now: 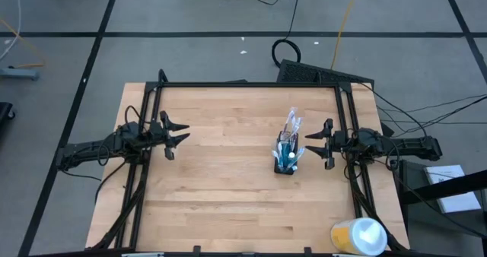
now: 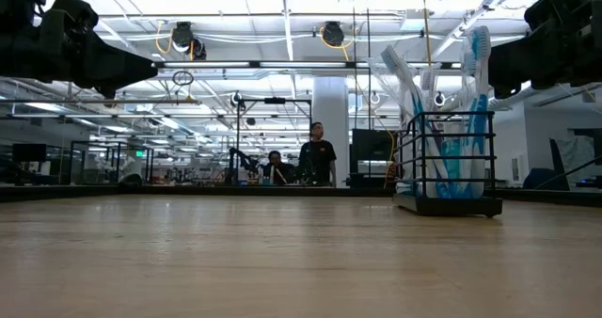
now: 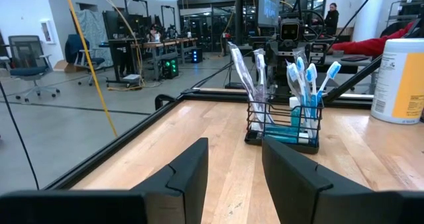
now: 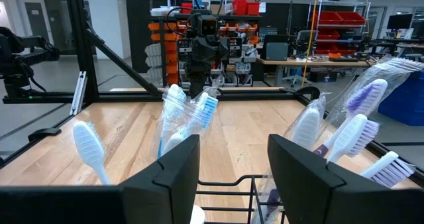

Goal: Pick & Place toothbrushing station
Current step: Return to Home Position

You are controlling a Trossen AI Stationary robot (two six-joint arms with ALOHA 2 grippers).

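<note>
A small black wire-mesh cup (image 1: 286, 163) stands on its base on the wooden table, right of centre. Several blue-and-white toothbrushes (image 1: 290, 135) stick up out of it, some in clear wrappers. The cup (image 3: 283, 123) shows far ahead in the left wrist view and stands close in front of my right gripper (image 4: 232, 177), where its rim (image 4: 246, 181) and the brush heads (image 4: 189, 111) fill that view. My right gripper (image 1: 310, 144) hovers open just right of the cup. At the table's left side my left gripper (image 1: 181, 135) hovers open above the wood, with nothing between its fingers (image 3: 192, 171).
A yellow-and-white tub (image 1: 358, 236) stands at the table's near right corner and also shows in the left wrist view (image 3: 399, 78). A black frame (image 1: 251, 84) runs along the table's edges. The cup of toothbrushes stands between the two grippers. People stand in the room beyond (image 2: 317, 153).
</note>
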